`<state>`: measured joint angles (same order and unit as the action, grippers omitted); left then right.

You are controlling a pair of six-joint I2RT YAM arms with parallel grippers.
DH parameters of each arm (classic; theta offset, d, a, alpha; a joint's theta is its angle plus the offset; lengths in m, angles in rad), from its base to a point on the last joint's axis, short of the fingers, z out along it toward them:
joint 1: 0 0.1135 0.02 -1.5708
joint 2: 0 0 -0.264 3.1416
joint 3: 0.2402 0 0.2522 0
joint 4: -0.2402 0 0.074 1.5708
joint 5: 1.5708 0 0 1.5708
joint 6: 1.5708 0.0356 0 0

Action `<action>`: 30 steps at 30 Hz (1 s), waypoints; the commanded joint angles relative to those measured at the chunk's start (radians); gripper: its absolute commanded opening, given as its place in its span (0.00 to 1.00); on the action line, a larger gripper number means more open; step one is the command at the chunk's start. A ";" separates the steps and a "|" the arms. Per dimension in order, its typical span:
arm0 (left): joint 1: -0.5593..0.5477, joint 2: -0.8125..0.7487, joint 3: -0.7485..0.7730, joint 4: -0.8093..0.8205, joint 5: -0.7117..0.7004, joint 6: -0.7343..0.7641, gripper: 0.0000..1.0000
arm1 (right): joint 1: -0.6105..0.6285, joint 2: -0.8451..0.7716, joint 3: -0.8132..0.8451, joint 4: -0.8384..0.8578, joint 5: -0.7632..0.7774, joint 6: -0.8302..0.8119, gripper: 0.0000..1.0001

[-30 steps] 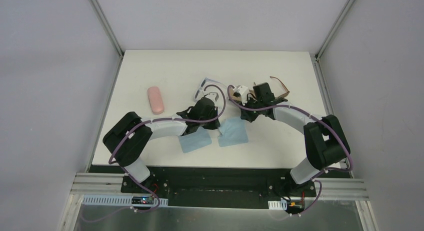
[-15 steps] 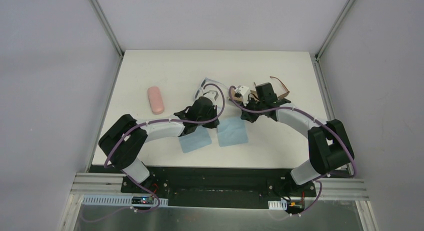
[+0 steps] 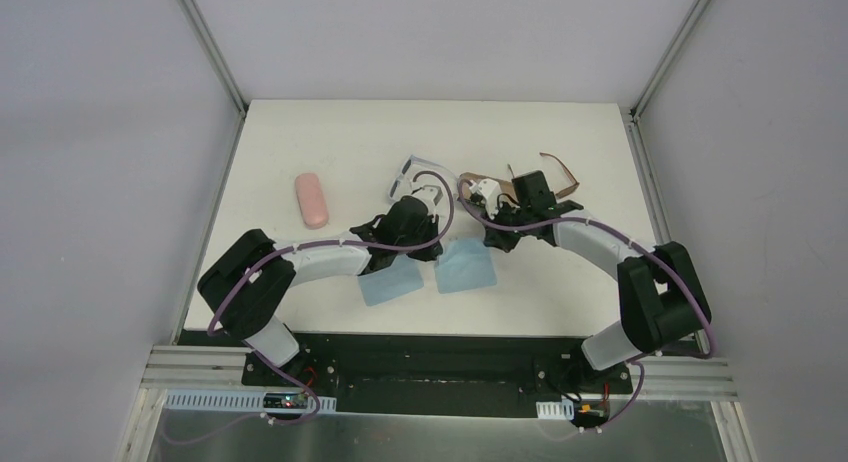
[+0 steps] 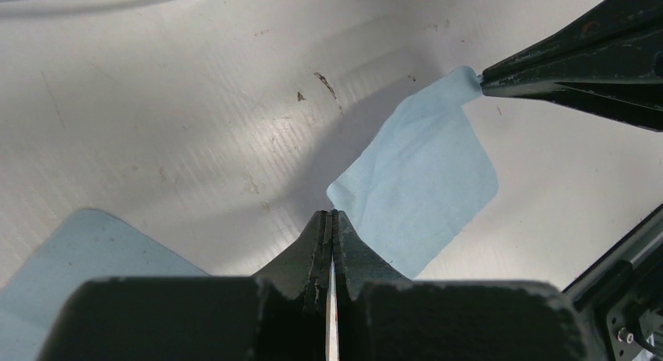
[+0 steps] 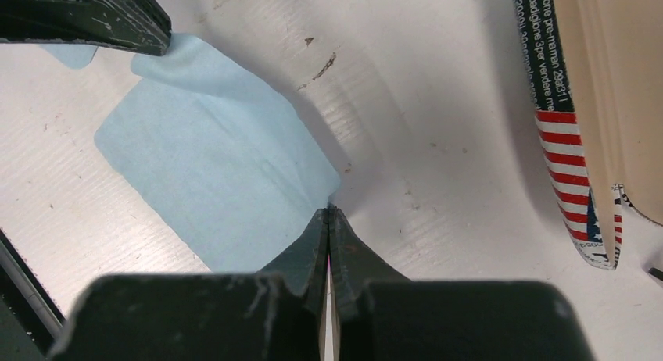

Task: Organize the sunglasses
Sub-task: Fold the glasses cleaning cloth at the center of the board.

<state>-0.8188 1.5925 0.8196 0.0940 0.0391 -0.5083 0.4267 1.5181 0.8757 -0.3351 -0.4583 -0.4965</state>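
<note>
The pale-framed sunglasses (image 3: pixel 408 174) lie at mid-table, just beyond my left wrist. The brown-framed sunglasses (image 3: pixel 560 172) lie beyond my right wrist. A light blue cloth (image 3: pixel 466 263) is between the arms, its far edge held up off the table by both grippers. My left gripper (image 3: pixel 438 244) (image 4: pixel 332 213) is shut, its tips on the cloth's (image 4: pixel 418 189) far left corner. My right gripper (image 3: pixel 492 238) (image 5: pixel 328 209) is shut on the far right corner of the cloth (image 5: pixel 211 166). That corner is slightly lifted and creased. Neither gripper touches the sunglasses.
A second light blue cloth (image 3: pixel 390 280) (image 4: pixel 70 259) lies under my left forearm. A pink case (image 3: pixel 312 199) sits at the left. A tan thing with a lettered, red-and-white striped edge (image 5: pixel 564 134) lies close to the right of my right gripper.
Both wrists have shifted a little over the cloth, the right one slightly nearer and rightward. The grippers have stayed shut and the sunglasses have not moved.
</note>
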 commanded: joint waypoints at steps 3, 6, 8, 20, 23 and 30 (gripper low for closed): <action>-0.014 -0.035 -0.014 0.010 0.039 0.012 0.00 | -0.003 -0.064 -0.011 -0.020 -0.040 -0.036 0.00; -0.017 -0.042 -0.022 0.005 0.036 0.010 0.00 | -0.003 -0.073 -0.019 -0.033 -0.046 -0.047 0.00; -0.017 -0.047 -0.027 -0.001 0.035 0.015 0.00 | -0.003 -0.077 -0.025 -0.043 -0.053 -0.054 0.00; -0.029 -0.028 0.009 -0.069 0.071 0.080 0.00 | -0.003 -0.099 -0.049 -0.077 -0.078 -0.089 0.00; -0.042 -0.024 0.010 -0.069 0.085 0.079 0.00 | -0.001 -0.098 -0.058 -0.079 -0.078 -0.100 0.00; -0.070 -0.013 0.012 -0.069 0.085 0.068 0.00 | -0.001 -0.076 -0.049 -0.112 -0.093 -0.122 0.00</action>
<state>-0.8745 1.5822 0.7998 0.0216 0.1127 -0.4538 0.4267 1.4593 0.8188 -0.4320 -0.5098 -0.5823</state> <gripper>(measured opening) 0.008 0.004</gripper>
